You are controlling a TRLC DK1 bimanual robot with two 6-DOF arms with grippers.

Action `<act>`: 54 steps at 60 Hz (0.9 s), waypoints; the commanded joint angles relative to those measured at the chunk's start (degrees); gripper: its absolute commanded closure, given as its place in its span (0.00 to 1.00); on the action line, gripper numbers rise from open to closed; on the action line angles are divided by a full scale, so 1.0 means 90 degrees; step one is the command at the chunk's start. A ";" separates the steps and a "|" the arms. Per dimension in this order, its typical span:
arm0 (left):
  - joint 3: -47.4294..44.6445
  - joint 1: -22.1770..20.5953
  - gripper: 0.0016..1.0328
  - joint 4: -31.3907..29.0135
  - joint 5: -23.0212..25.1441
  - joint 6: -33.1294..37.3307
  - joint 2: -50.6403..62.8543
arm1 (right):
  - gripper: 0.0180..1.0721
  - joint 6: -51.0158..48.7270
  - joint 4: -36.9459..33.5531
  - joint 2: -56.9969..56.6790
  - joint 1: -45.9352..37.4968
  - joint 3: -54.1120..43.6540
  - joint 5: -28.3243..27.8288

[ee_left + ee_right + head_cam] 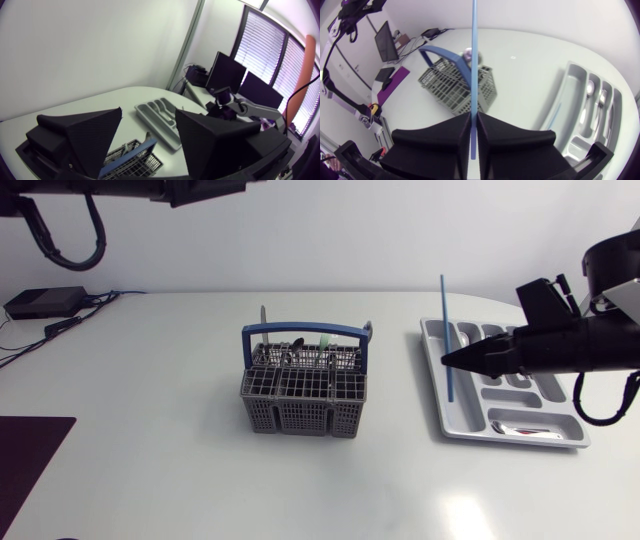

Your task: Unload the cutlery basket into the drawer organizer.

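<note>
Now right gripper clamps upright blue stick.

The bench is plain white. The cutlery basket is grey, with a grid pattern of small openings on its walls, and its handle is blue. One pale green piece stands inside it. The drawer organizer is light grey, without pattern. The thin rod is light blue. The right end effector and the left end effector are matte black. The mat is dark purple.
</note>
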 commanded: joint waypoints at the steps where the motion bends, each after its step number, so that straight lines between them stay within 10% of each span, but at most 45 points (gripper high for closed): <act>1: -0.0452 0.0087 0.07 -0.0295 -0.0346 0.0773 -0.0095 | 0.93 -0.0088 0.0070 0.0427 -0.0454 -0.0073 0.0163; 22: -0.2190 -0.0255 0.06 -0.0393 -0.2924 0.1925 -0.0524 | 0.92 0.0723 0.1096 0.2448 -0.0806 0.0317 0.2048; 54: -0.3411 -0.0148 0.06 -0.0344 -0.3393 0.2091 -0.0739 | 0.80 0.1445 0.1047 0.4079 -0.0415 0.1177 0.2673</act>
